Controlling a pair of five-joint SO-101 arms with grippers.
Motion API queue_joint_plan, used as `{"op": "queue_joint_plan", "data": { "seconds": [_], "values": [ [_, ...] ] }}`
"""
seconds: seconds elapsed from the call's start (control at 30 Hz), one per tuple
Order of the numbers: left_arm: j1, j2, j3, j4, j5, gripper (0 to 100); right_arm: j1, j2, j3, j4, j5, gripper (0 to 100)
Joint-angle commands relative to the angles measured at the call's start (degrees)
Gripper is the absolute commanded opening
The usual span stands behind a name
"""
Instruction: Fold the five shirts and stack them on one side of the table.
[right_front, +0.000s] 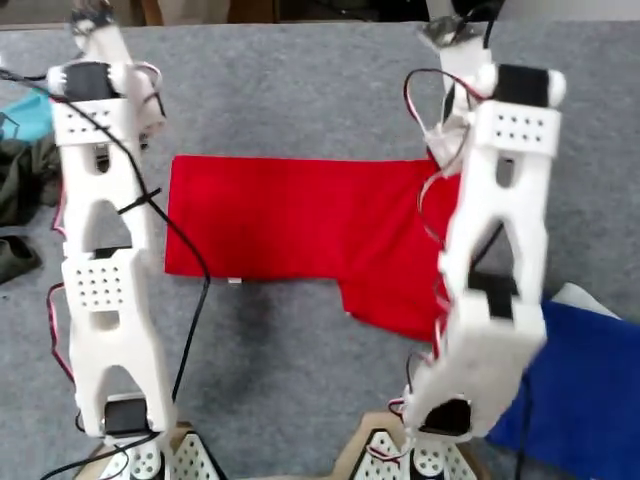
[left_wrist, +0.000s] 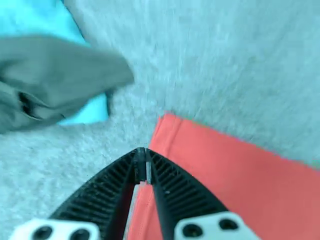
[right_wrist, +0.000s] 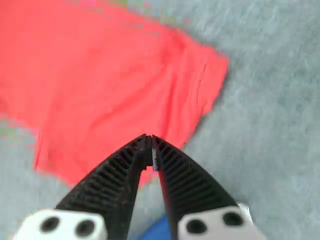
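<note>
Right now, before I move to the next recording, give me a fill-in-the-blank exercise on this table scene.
1. The shirt spread on the table is ____.
2. The left gripper and the right gripper are both ____.
3. The blue cloth lies on the ____ gripper's side.
Missing words: red; shut; right.
</note>
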Motion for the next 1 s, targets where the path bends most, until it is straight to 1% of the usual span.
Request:
{"op": "queue_joint_plan", "data": {
  "seconds": [0.0,0.17,0.27,0.43,0.5,0.6,0.7,0.77,0.83,0.9,0.97],
  "values": [
    [-0.6,-8.6,-0.3,1.0,-0.4,2,0.1,-18.5,19.1,-4.7,4.0,1.2],
    [-0.9,-18.3,15.2,0.9,-1.1,2,-0.1,-34.3,38.3,-15.2,10.6,0.9],
    [-0.9,-24.9,24.2,0.7,-1.1,2,0.0,-41.7,47.1,-20.5,12.7,0.9],
    [-0.5,-35.3,37.4,0.4,-1.1,2,-0.3,-49.5,59.3,-22.2,13.0,1.1],
    [-0.5,-38.8,44.5,-1.6,-1.1,2,-1.8,-50.6,63.2,-21.8,15.6,1.2],
    [-0.4,-45.6,60.3,-9.1,-1.4,2,-4.4,-51.0,69.3,-21.5,21.4,1.2],
    [-0.2,-55.0,81.9,-21.8,-1.5,2,-6.6,-50.9,73.4,-24.3,22.8,1.8],
    [1.1,-61.7,96.0,-30.7,-2.3,2,-8.0,-50.7,74.8,-25.9,22.6,5.8],
    [2.0,-66.9,107.3,-38.8,-2.6,2,-9.8,-50.7,75.3,-25.9,22.8,11.6],
    [2.2,-69.5,115.5,-46.2,-2.1,2,-11.0,-50.7,75.6,-25.8,22.8,15.2],
    [1.8,-69.7,119.7,-51.6,-1.1,2,-12.4,-50.7,76.8,-25.9,22.9,15.4]
  ]
}}
